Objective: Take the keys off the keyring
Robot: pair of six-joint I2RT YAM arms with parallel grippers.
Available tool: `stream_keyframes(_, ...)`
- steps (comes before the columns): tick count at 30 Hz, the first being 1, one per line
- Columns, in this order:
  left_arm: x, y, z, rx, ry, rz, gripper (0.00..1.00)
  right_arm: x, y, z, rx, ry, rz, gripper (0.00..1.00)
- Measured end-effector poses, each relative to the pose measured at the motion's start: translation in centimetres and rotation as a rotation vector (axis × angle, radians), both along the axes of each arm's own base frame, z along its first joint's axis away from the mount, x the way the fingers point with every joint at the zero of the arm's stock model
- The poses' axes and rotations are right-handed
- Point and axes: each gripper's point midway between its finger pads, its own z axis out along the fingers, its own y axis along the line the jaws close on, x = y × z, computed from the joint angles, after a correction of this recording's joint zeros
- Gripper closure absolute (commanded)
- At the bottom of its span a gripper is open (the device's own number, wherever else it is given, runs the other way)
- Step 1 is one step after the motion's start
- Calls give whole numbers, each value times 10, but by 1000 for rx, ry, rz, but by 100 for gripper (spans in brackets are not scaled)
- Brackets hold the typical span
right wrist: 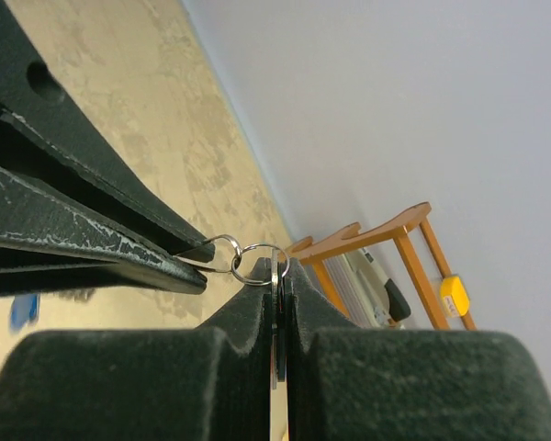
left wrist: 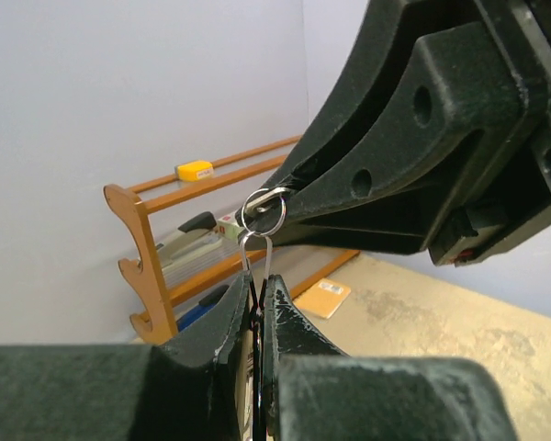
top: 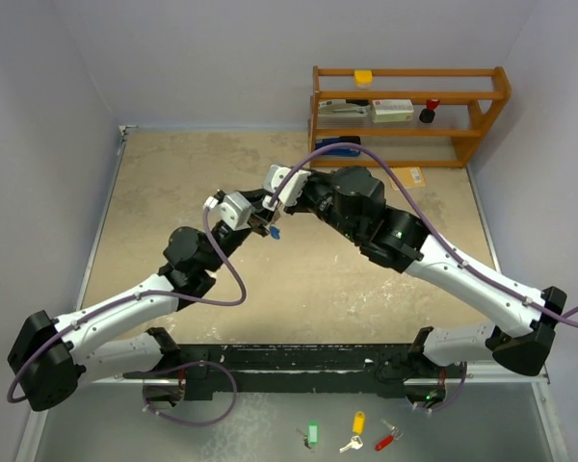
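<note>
Both grippers meet in mid-air above the middle of the table. My left gripper (top: 259, 220) (left wrist: 260, 279) is shut on a thin silver wire loop, the keyring (left wrist: 257, 253) (right wrist: 219, 248), seen nearly edge-on. A smaller round ring (left wrist: 264, 209) (right wrist: 255, 264) links into it. My right gripper (top: 273, 206) (right wrist: 281, 266) is shut on flat keys (right wrist: 277, 303), one silver and one dark, that hang on that small ring. A blue-headed key (top: 274, 232) dangles just below the two grippers. What it hangs from is hidden.
A wooden shelf (top: 409, 114) stands at the back right with a yellow block (top: 364, 76), a stapler and boxes. A tan packet (top: 411, 176) lies in front of it. Green (top: 313, 434), yellow (top: 357, 423) and red (top: 386, 442) tagged keys lie near the arm bases.
</note>
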Motion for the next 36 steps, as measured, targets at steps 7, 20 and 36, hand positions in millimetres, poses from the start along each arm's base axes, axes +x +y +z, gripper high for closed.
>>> stream_keyframes(7,-6,-8,-8,238,-27,-30,100,-5,-8,-6,-108,15,17,100)
stream_keyframes(20,-52,-11,-18,461,-117,-237,100,-38,-5,-21,-192,89,188,100)
stream_keyframes(36,-93,-22,-1,404,-194,-463,100,-73,-3,-4,-150,118,350,100)
